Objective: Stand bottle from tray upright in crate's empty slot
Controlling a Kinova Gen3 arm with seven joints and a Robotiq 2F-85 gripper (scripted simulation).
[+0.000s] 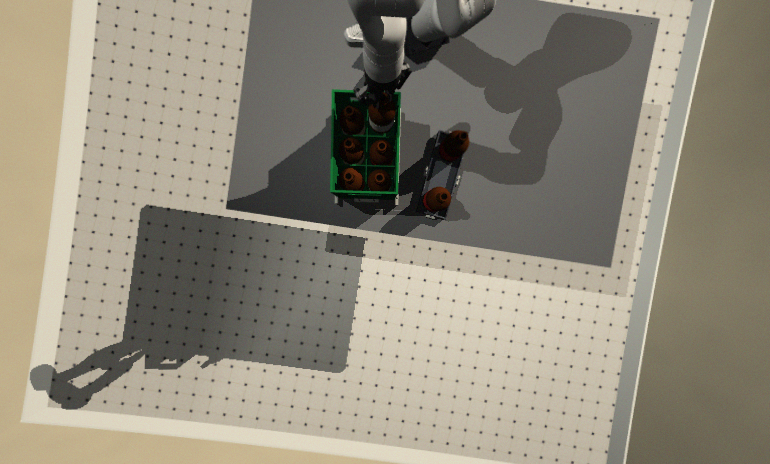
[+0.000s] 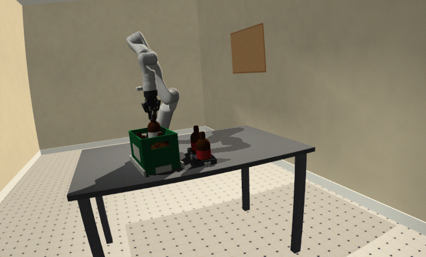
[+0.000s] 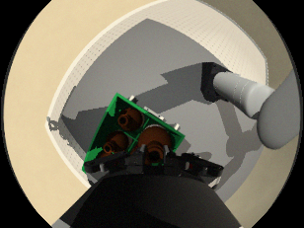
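Hard, dark shadows are cast across the table [image 1: 549,219] and floor [image 1: 434,345]; the wrist view is rounded by fisheye distortion

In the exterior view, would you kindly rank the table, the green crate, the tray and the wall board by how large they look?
1. Table, largest by far.
2. Green crate and wall board: similar apparent area, and the board hangs farther away, so I will not rank them.
3. Tray, smallest, mostly hidden under its two bottles.
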